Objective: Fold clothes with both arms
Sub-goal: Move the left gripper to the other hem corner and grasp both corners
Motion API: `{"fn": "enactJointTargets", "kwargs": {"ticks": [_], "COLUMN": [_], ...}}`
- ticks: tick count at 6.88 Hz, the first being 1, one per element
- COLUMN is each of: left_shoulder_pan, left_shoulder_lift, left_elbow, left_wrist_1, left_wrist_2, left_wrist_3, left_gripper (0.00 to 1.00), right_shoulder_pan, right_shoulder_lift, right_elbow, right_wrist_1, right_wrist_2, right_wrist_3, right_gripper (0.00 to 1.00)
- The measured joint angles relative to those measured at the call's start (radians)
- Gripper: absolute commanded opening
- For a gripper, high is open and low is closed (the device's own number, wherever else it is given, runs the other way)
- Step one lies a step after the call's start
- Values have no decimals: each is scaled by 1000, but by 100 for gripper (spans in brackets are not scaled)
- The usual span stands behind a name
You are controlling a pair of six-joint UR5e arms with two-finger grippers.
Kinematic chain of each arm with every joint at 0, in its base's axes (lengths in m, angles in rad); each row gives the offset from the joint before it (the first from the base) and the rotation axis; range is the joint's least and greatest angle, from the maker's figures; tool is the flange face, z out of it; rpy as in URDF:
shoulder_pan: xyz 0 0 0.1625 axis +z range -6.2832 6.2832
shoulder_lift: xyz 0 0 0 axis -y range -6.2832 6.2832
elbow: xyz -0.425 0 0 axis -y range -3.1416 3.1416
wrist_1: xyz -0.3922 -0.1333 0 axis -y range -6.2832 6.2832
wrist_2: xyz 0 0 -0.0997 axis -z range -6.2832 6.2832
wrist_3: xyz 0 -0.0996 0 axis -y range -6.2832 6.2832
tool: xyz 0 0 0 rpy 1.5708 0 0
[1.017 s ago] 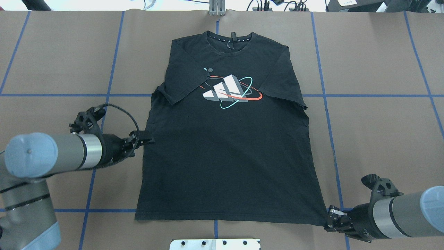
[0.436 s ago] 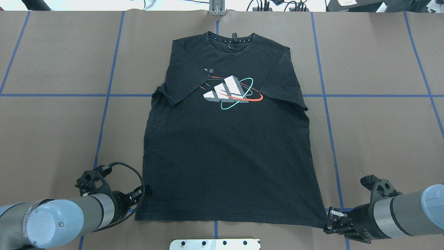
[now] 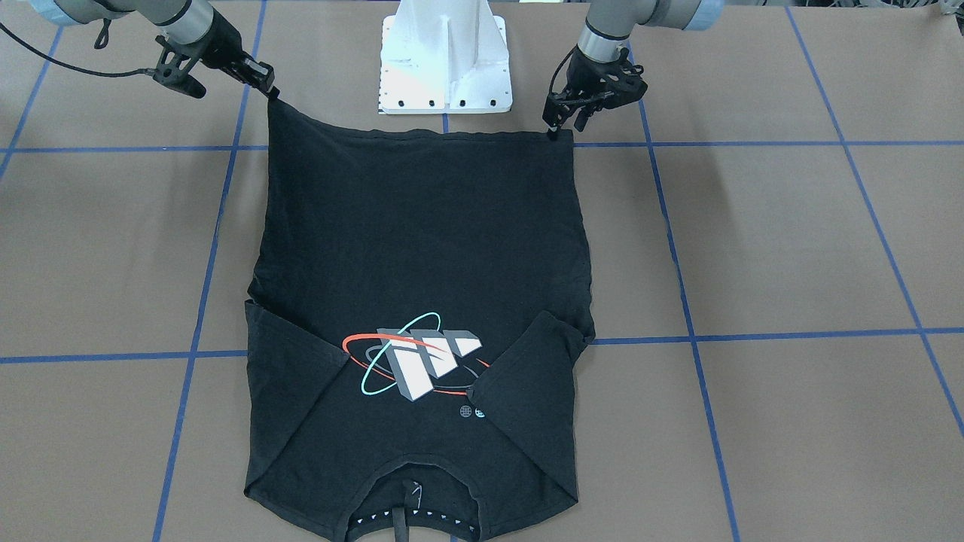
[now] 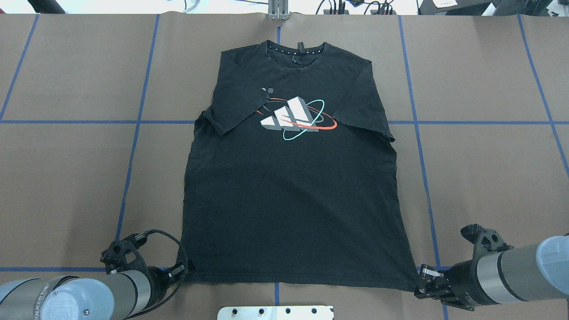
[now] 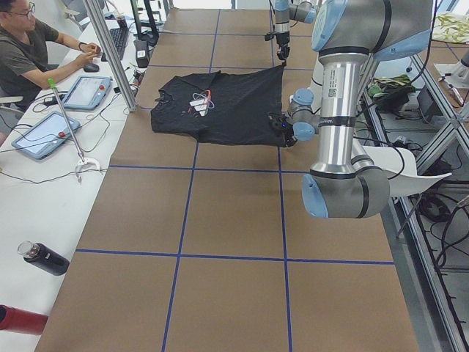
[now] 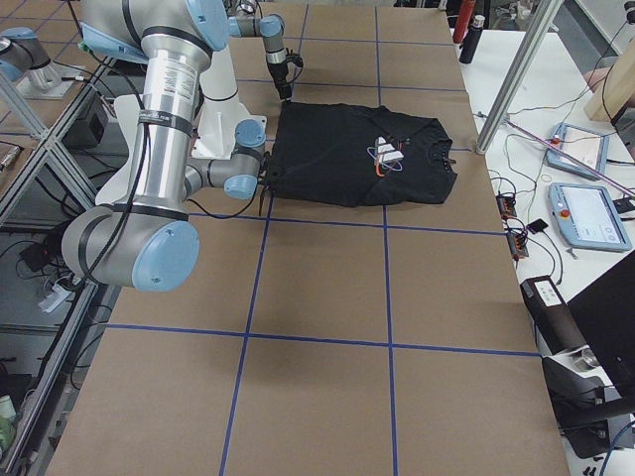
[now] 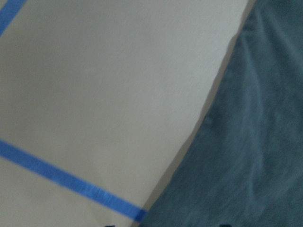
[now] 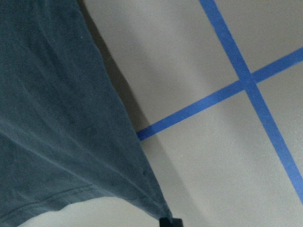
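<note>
The step looks like taking both corners of the hem (image 4: 311,280), then carrying it to the collar (image 4: 295,52): lift evenly and keep it taut. The right gripper (image 4: 420,284) pinches its corner, tented slightly off the table (image 4: 489,178). The left gripper (image 4: 182,272) touches its corner; it is still open, closing. Beyond both, the shirt (image 4: 289,200) lies flat, logo (image 4: 295,116) up.

T-shirt (image 4: 289,200) on table (image 4: 489,169) — left tool (image 4: 180,273), right tool (image 4: 420,284) at hem corners.

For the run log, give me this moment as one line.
T-shirt flat, logo up, sleeves folded in | right gripper shut on hem corner | left gripper at other hem corner, still open, closing
</note>
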Motion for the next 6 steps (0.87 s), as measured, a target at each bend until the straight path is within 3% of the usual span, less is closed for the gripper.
{"fn": "enactJointTargets", "kwargs": {"ticks": [2, 4, 5, 6], "left_shoulder_pan": [7, 11, 11, 11], "left_shoulder_lift": [3, 2, 3, 4], "left_elbow": [0, 1, 2, 2], "left_wrist_1": [1, 2, 2, 2], "left_wrist_2": [-1, -1, -1, -1], "left_wrist_3": [-4, -5, -6, -6], "left_gripper": [59, 42, 26, 0], "right_shoulder_pan": [2, 7, 9, 12], "right_shoulder_lift": [1, 1, 1, 1], "right_elbow": [-2, -4, -4, -3], "right_wrist_1": [0, 0, 0, 0], "right_wrist_2": [1, 1, 1, 1], "right_wrist_3": [0, 0, 0, 0], "right_gripper": [0, 0, 0, 0]}}
